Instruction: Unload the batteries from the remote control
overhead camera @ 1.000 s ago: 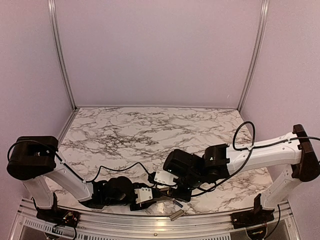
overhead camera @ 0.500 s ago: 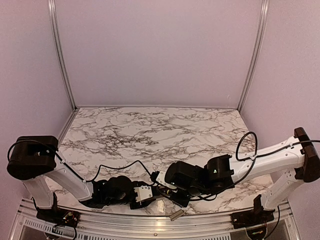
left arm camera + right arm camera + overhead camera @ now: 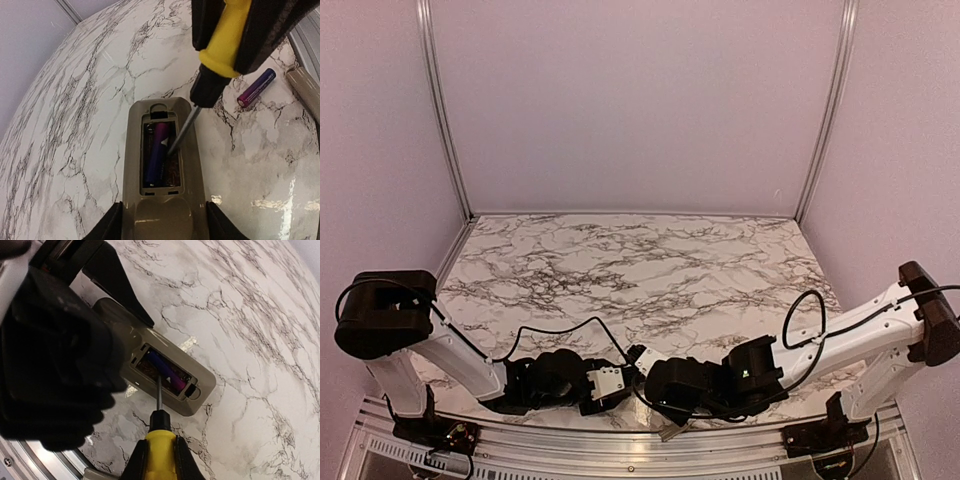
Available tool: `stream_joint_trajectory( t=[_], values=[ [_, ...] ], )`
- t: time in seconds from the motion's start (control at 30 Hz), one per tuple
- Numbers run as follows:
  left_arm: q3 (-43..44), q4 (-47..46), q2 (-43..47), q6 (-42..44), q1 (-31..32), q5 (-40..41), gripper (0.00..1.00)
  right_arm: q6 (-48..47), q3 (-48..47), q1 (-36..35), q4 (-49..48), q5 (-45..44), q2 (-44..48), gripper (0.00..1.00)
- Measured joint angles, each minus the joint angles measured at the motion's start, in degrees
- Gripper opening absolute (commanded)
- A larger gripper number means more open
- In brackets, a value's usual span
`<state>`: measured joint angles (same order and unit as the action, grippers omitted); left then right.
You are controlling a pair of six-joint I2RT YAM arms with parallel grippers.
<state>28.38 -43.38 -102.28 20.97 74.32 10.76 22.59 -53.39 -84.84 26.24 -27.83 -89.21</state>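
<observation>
- Top external view: the left arm [image 3: 460, 355] and right arm [image 3: 840, 330] lie low at the near edge of the white marble-patterned surface [image 3: 640, 270], with their ends meeting. What they hold is hidden here.
- Left wrist view: the left end effector [image 3: 164, 227] grasps the slim grey-beige remote control [image 3: 132, 150], which lies back up with a finger on each long side. One purple cylindrical battery [image 3: 157, 150] sits in the open recess, and the slot beside it is bare. A second purple battery [image 3: 256, 87] lies loose on the surface near a flat grey-beige cover piece [image 3: 305, 87]. The yellow-handled screwdriver [image 3: 222, 45] has its tip in the recess against the seated battery's side.
- Right wrist view: the right end effector [image 3: 160, 460] is clenched on the screwdriver's handle. By my judgement, the tip should slip under the battery and lever it up gently. The left grip should pin the remote flat so the cell does not spring off the near edge.
</observation>
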Motion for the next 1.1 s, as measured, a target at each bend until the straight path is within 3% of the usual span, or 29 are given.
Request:
stream_joint_trajectory(
  t=[0.37, 1.1],
  values=[
    [0.0, 0.2, 0.0, -1.6, -0.4, 0.3, 0.00, 7.1, 0.9, -2.5, -2.3, -9.7, -3.1, 0.00],
    [0.0, 0.4, 0.0, -3.0, -0.9, 1.5, 0.00, 9.6, 4.2, -2.8, -9.6, -12.7, -3.8, 0.00]
  ],
)
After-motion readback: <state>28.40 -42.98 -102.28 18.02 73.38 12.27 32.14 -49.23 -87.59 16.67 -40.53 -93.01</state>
